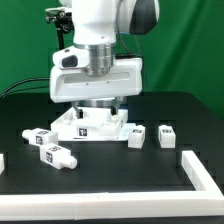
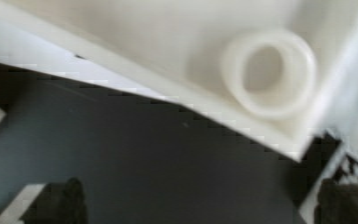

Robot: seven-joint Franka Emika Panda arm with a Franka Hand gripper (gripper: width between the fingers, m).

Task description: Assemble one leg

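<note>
Hovering low over the white panel (image 1: 95, 127) at the middle of the bench (image 1: 110, 190), my tool (image 1: 97, 104) is spread wide with nothing between its fingers (image 2: 48, 205). The leg (image 1: 137, 138) sits clear of it, just beside the panel toward the bench's edge on the exterior view's right. I judge it light, stiff, smooth plastic, best pinched squarely across two flat tagged faces so it cannot slip.

No legible writing, only coded square tags (image 1: 47, 152) on the leg (image 1: 58, 156)

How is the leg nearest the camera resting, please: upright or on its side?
On its side: the leg lies flat on the table, its peg pointing sideways.
</note>
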